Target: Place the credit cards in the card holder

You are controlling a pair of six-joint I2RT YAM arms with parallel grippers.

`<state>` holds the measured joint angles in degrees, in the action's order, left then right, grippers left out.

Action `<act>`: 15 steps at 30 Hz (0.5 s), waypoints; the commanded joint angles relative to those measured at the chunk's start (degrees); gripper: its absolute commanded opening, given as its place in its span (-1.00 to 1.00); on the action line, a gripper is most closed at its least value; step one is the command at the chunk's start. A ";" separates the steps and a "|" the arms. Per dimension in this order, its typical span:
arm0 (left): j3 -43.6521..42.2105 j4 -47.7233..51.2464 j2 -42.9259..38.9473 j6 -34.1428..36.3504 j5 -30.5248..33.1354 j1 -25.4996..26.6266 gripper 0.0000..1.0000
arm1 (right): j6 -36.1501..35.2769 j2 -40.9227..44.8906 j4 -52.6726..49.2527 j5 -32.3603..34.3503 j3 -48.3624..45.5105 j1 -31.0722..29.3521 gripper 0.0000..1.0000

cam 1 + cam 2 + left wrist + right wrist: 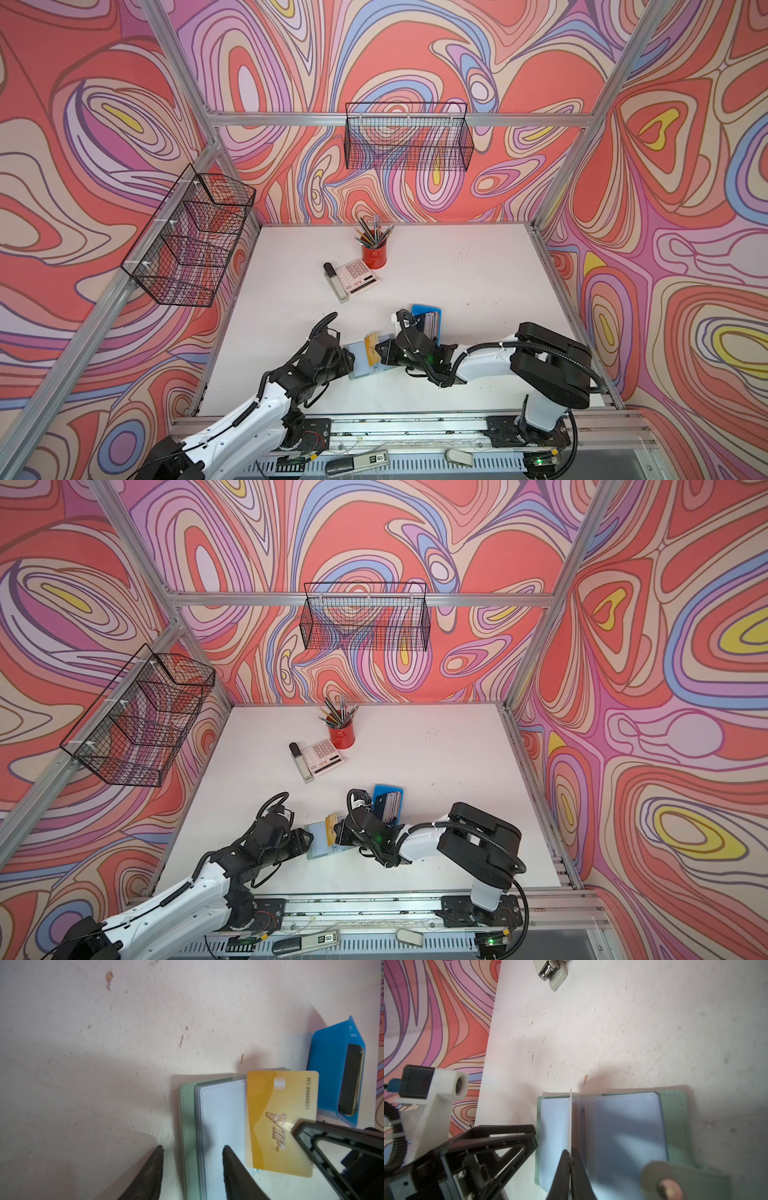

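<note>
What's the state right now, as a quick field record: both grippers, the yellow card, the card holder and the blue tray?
left gripper: open, jaws astride one edge of the card holder
right gripper: shut on the yellow card
yellow card: held over the open holder; cannot tell whether it is inserted
card holder: lying open between the two grippers
blue tray: other cards stacked inside

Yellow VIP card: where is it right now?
In a top view the yellow card sits at the front centre of the table, pinched in the right claw over the open card holder, blue tray just behind.
</note>
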<state>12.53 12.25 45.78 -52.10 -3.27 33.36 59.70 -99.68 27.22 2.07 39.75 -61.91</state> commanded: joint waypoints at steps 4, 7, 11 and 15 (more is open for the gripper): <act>0.56 -1.59 0.36 0.33 -0.63 -0.32 -0.03 | 2.92 -0.87 3.23 -1.21 -2.55 0.21 -1.00; 0.47 -1.85 0.52 0.23 -0.60 -0.31 -0.03 | 3.30 -0.81 3.95 -1.43 -3.51 0.21 -1.00; 0.38 -2.49 1.00 0.21 -0.86 -0.32 -0.03 | 3.84 -0.87 5.44 -2.32 -4.22 0.21 -1.00; 0.38 -3.10 1.90 0.24 -1.29 -0.32 -0.03 | 4.78 -3.25 7.32 -3.63 -4.56 0.18 -1.00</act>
<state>12.53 10.44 47.18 -52.10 -4.14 33.36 62.92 -101.01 33.10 -0.10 36.38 -61.89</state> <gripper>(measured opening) 0.487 0.047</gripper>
